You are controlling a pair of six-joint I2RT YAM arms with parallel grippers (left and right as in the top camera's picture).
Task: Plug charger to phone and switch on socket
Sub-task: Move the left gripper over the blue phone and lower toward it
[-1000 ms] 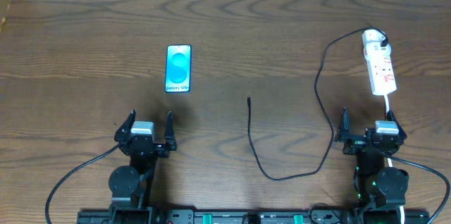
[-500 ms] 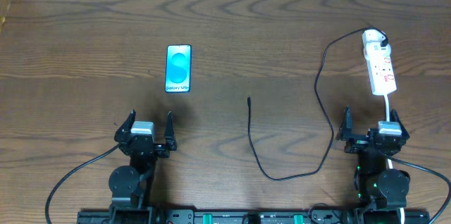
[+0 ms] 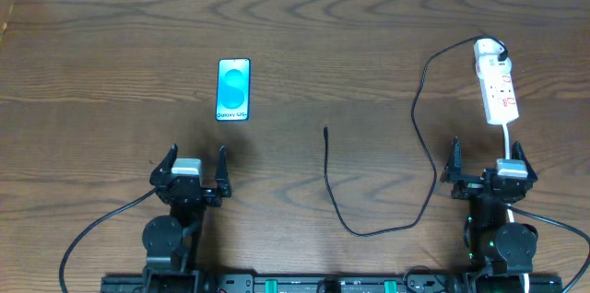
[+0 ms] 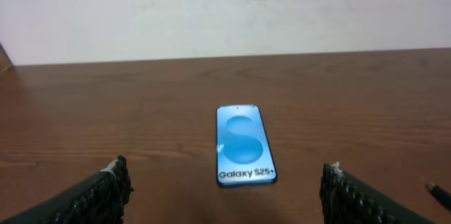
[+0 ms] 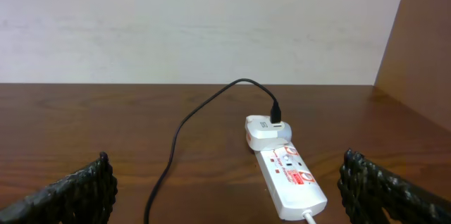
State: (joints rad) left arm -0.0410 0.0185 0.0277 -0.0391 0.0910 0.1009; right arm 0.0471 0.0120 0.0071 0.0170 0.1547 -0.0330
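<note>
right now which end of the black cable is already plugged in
The black plug end, seated at the far end of the white socket. The other end, the small plug tip, lies loose mid-table, well apart from the phone.

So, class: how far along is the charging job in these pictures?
Done: the charger is plugged in at the socket. In hand: nothing; left gripper and right gripper are open and empty. Left: put its loose tip into the phone, then switch on.

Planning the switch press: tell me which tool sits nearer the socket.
Right. The right tool faces the socket, which lies just ahead of it; the left tool is far away on the other side, facing the phone.
</note>
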